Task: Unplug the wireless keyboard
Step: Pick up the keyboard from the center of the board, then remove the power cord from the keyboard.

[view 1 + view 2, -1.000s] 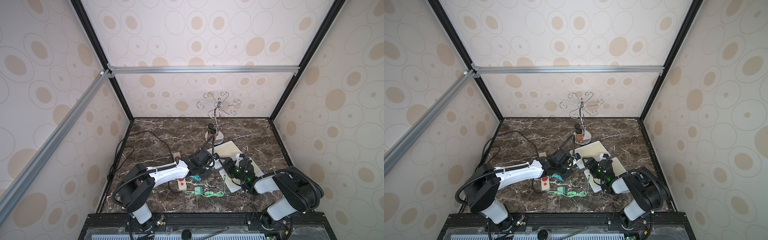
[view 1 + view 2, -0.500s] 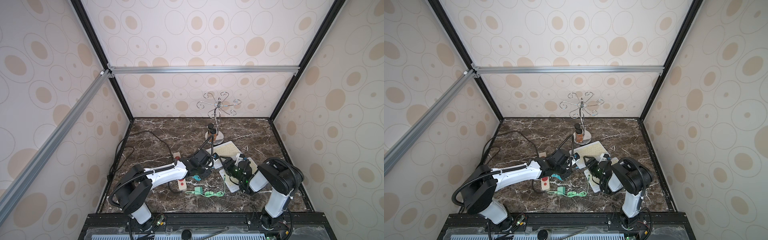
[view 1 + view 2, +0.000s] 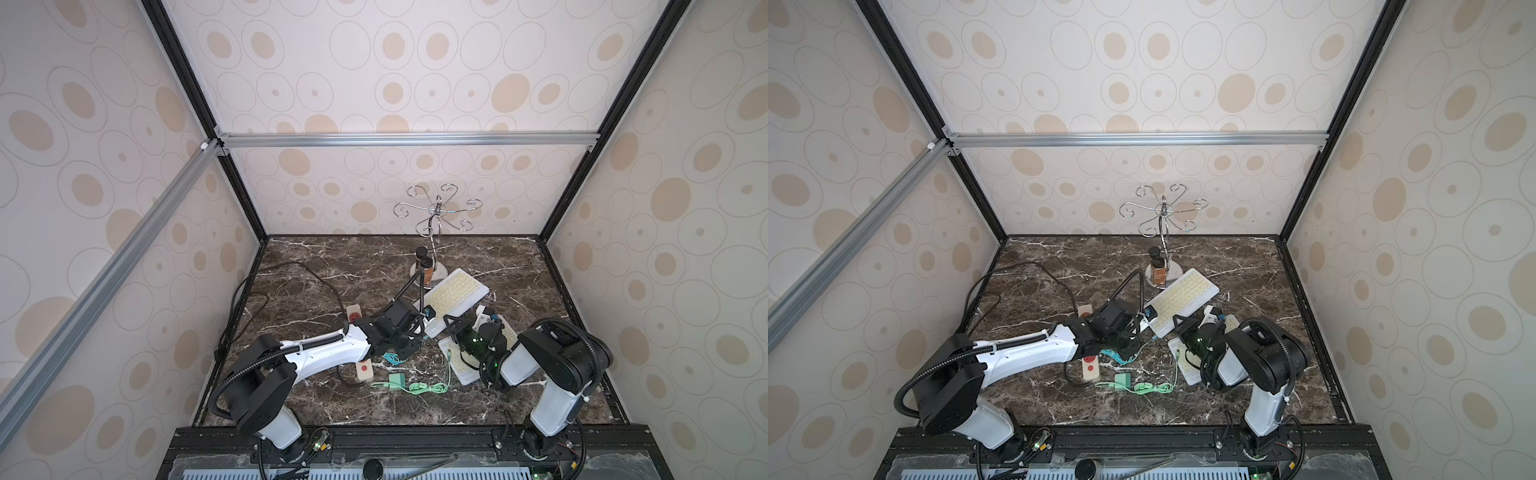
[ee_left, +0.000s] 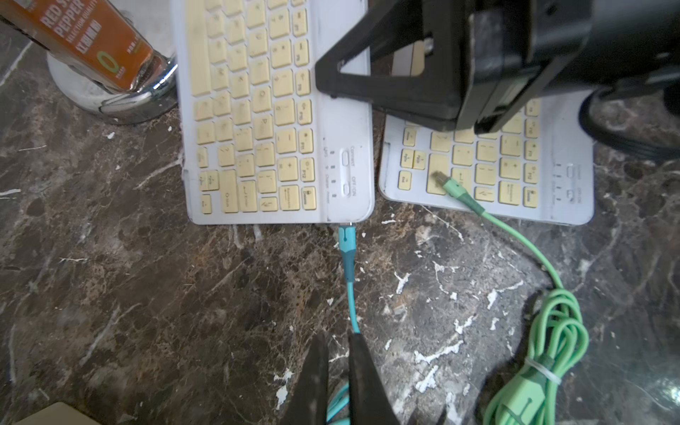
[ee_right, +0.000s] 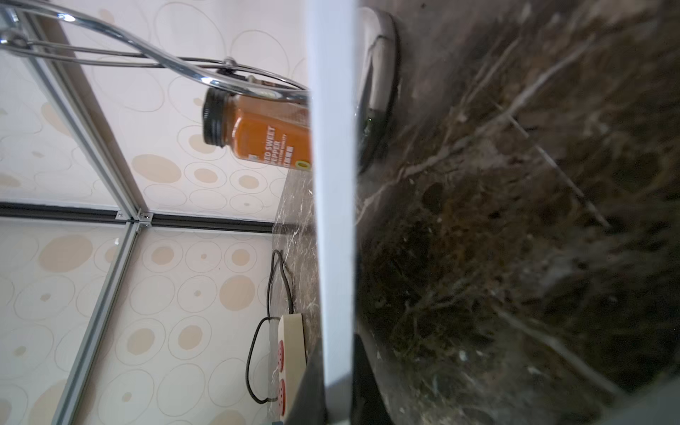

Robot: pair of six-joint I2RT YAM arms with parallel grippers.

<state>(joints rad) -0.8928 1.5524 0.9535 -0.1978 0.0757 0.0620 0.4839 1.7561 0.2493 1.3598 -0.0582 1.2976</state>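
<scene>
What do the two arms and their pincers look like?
Both arms have white links and bulky black joints. A ribbed black cable hose runs along the left arm and another loops over the right arm. The left pincer has black tapered fingers; the right pincer is black too.

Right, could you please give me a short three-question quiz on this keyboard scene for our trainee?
1. True or false: the green cable's plug is inserted in a keyboard.
2. Fill in: the teal cable leads to the fingers of the ___ tool.
3. What does the right tool clamp? A) the edge of the teal-cabled keyboard; B) the teal cable; C) the green cable's plug.
Key: 1 false, it lies loose on the other keyboard, on its keys; 2 left tool; 3 A.
</scene>
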